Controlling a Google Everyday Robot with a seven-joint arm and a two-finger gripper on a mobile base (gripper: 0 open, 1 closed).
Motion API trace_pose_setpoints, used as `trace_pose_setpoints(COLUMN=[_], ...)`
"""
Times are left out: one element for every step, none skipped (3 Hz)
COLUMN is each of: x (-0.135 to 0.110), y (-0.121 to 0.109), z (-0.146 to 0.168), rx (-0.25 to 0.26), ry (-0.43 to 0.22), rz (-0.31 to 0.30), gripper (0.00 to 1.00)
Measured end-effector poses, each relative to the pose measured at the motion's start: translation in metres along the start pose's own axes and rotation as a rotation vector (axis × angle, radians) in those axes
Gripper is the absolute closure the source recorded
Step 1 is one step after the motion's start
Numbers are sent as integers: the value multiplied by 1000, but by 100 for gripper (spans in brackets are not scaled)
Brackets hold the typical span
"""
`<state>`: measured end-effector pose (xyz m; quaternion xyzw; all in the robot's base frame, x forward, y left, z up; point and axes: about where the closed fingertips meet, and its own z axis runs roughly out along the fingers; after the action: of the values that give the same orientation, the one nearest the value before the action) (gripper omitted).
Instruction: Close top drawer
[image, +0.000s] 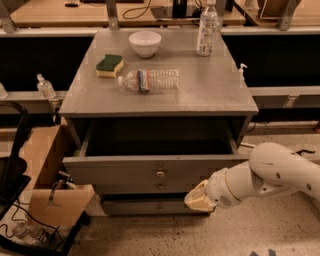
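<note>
The top drawer (125, 169) is a wide grey drawer with a small round metal knob (160, 174) at its centre. It stands partly open, its front a short way out from the cabinet (160, 95), and its inside looks empty. My gripper (199, 198) is at the end of the white arm (270, 175) that comes in from the right. It sits low at the right part of the cabinet's front, just below the top drawer's front and over the lower drawers (150, 206).
On the cabinet top are a white bowl (145, 43), a green-and-yellow sponge (109, 65), a plastic bottle lying on its side (149, 80) and an upright bottle (207, 29). A cardboard box (47, 175) and a black cart frame (15, 170) stand at the left. Desks run behind.
</note>
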<state>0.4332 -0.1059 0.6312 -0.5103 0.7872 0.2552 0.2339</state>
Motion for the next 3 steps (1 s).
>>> trace_pose_setpoints(x=[-20, -47, -49], y=[-39, -89, -93], z=[2, 2, 0], rx=[13, 32, 35], ry=[2, 11, 12], rz=[9, 23, 24], gripper=[100, 100, 100])
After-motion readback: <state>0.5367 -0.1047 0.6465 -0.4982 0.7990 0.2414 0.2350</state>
